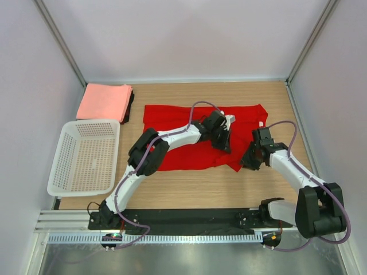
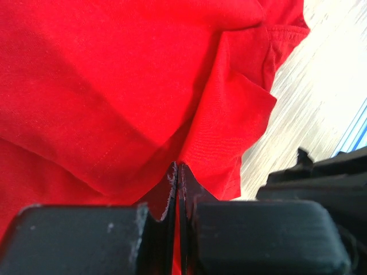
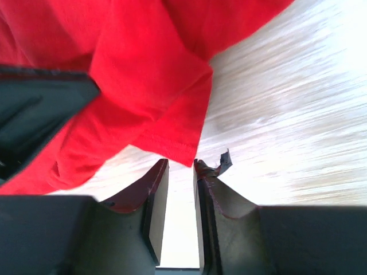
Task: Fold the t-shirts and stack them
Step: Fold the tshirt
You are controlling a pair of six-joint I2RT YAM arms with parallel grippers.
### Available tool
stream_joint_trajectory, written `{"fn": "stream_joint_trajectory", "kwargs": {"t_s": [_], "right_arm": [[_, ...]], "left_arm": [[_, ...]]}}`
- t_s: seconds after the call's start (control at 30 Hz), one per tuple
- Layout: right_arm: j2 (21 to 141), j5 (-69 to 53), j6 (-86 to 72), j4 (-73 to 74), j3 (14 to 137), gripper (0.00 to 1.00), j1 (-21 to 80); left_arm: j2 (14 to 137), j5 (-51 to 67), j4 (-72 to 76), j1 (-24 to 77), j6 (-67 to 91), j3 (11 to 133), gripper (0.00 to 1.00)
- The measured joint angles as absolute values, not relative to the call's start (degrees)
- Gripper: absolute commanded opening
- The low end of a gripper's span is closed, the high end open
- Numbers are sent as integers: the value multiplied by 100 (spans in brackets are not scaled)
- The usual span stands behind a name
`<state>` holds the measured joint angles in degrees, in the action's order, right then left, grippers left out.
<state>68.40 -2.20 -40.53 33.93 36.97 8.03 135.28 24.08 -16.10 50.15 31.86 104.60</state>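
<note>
Red t-shirt (image 1: 178, 123) lies spread across the middle of the wooden table (image 1: 189, 189), long side running left to right. Its right end is rumpled, with a sleeve folded over.

My left fingers (image 2: 178, 169) are down on the shirt's right half, pressed tight together on a fold of the red cloth. A thin line of red shows in the seam between them.

My right fingers (image 3: 180, 166) sit at the shirt's lower right corner, just beside the left ones. They stand a narrow gap apart with only bare table showing through. The corner of the sleeve hem hangs right at their tips, not clamped.

Crowding: each wrist view has black parts of the other arm pushing in from the side, close over the same patch of cloth.

Back left corner: stack of folded salmon-pink t-shirts (image 1: 103, 100), with a dark t-shirt (image 1: 128, 109) showing along its right edge, well apart from the red one. Just in front of the stack is a white mesh basket (image 1: 60, 149), near my left arm's elbow.
</note>
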Motion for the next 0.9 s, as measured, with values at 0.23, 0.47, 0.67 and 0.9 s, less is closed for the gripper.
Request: {"fn": "stream_joint_trajectory", "kwargs": {"t_s": [0.23,0.47,0.67,0.9], "right_arm": [[6836,-180,-4320,3358,3494,36,1160],[6814,-32,-4565,3269,3188,38,1299],[6829,117,-4692,3033,3103,38,1339],[6879,137,-4799,2810,3085,37,1358]], "left_arm": [[13552,2421,-1605,5011,3262,10490,0],[13616,2464,-1603,5011,3277,10499,0],[13638,2471,-1603,5011,3282,10499,0],[13638,2473,-1601,5011,3284,10499,0]]}}
